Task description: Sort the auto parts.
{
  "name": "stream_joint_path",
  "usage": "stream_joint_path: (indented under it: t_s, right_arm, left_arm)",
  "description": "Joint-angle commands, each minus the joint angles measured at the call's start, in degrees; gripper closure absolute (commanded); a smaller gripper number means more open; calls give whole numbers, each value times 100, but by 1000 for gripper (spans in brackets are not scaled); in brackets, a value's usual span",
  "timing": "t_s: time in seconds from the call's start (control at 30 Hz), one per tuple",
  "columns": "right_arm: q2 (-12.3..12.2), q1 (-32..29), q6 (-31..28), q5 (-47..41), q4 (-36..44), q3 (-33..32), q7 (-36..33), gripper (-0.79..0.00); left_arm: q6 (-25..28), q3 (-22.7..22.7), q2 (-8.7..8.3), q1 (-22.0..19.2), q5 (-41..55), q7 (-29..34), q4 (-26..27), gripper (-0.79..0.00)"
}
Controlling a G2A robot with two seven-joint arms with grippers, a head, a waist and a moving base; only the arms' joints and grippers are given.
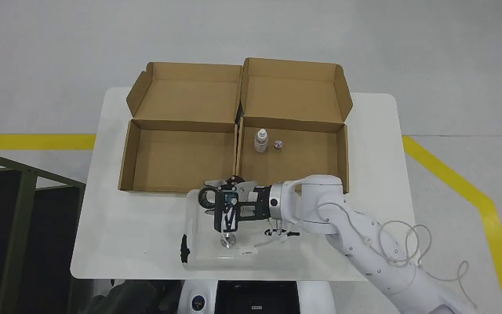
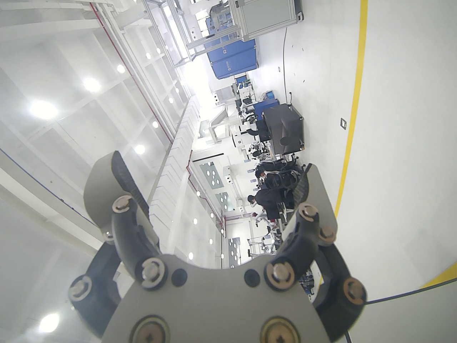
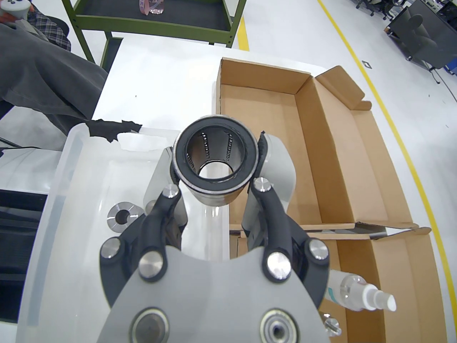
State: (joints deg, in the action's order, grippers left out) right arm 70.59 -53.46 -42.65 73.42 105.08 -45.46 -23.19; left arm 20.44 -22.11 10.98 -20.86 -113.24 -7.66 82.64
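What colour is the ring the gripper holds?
Ring: silver with a black rim; right wrist view.

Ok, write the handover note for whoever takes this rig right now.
Left end effector: open, holding nothing, pointed out at the room.
Right end effector: shut on the bearing, over the clear tray.
Done: a spray bottle and a small part lie in one cardboard box.
To do: box the bearing, then the metal ring in the tray.
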Motion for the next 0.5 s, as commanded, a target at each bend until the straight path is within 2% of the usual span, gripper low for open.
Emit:
stream_joint_path:
  t_s: [0.0,0.47]
  right_arm:
    - [33,130,50,-68,-137,17,59,0]
    - [304,986,328,-409,-1161,255,299,0]
  left_arm:
    - [0,0,0,0,0,0,0,-785]
    - [0,0,0,0,0,0,0,-785]
